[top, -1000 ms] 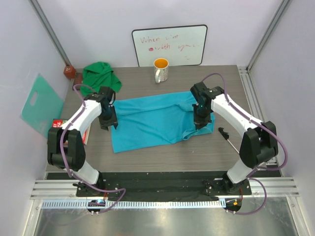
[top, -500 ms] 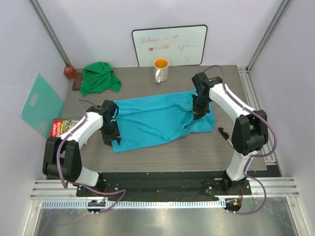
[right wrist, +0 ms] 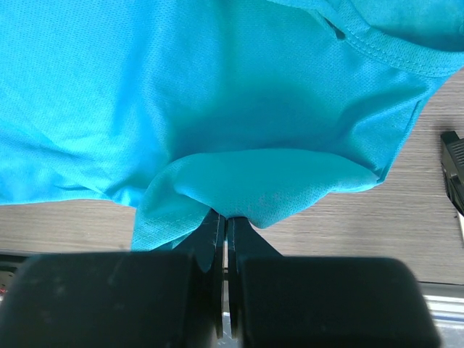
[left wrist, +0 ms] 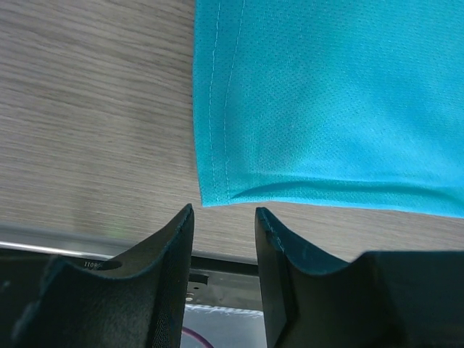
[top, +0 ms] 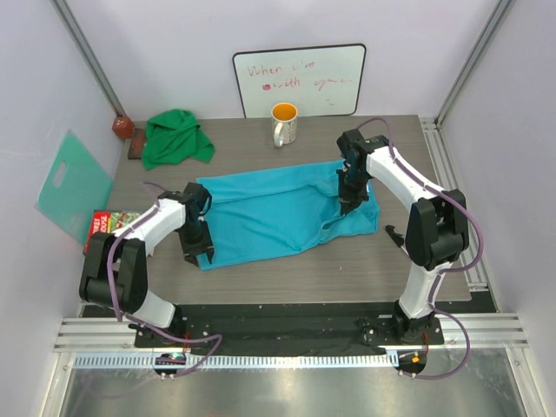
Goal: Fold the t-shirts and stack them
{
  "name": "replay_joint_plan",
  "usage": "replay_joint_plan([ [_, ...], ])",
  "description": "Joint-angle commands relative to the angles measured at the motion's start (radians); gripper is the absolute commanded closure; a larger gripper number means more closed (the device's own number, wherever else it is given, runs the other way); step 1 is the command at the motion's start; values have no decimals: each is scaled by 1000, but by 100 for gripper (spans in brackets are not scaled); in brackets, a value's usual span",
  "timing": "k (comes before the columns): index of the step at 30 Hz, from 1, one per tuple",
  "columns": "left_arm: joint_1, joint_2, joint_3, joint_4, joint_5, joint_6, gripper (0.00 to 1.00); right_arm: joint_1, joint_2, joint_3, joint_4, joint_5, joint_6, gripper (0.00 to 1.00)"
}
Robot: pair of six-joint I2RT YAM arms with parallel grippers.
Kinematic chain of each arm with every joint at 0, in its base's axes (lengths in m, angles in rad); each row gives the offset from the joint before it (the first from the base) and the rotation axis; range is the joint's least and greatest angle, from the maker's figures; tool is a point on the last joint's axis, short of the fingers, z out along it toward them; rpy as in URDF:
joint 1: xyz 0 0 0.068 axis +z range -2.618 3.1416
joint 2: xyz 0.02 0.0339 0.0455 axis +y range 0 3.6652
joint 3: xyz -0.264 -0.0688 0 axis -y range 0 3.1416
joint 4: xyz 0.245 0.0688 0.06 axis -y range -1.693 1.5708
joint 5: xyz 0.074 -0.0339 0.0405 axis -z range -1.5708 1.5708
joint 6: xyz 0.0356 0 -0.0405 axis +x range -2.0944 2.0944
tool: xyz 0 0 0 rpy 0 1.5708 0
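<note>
The turquoise-blue t-shirt lies spread on the table's middle. My left gripper is open and empty at the shirt's near-left corner. In the left wrist view that hemmed corner lies just beyond my left gripper, not between the jaws. My right gripper is shut on a raised fold of the shirt near its right end. In the right wrist view the cloth hangs from my right gripper's fingertips. The green t-shirt lies crumpled at the back left.
A white mug stands behind the shirt, before a whiteboard. A mint-teal plastic sheet leans on the left wall above a red-green box. A black tool lies right of the shirt, also in the right wrist view.
My left gripper has moved along the shirt's left edge toward me, to its near-left corner. My right gripper has shifted slightly back with the cloth.
</note>
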Motion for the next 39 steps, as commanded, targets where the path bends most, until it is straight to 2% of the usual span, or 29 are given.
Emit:
replay_joint_plan([
  [1, 3, 25, -4, 37, 3, -19, 60, -8, -21, 35, -19, -10, -24, 99],
  [16, 3, 82, -41, 103, -6, -23, 63, -44, -41, 3, -15, -41, -33, 99],
  [21, 3, 80, -44, 110, -17, -26, 69, -46, -38, 2, -10, -52, -31, 99],
  [27, 3, 85, -45, 118, -23, -26, 85, -52, -43, -3, -2, -49, -33, 99],
  [30, 3, 92, -16, 93, -37, -8, 88, -64, -53, -14, 4, -47, -34, 99],
  [35, 3, 73, 85, 17, -101, 23, 88, -104, -79, -20, 22, -37, -33, 99],
  [39, 4, 66, 157, -20, -93, 36, 88, -124, -86, -3, 36, -18, -34, 99],
])
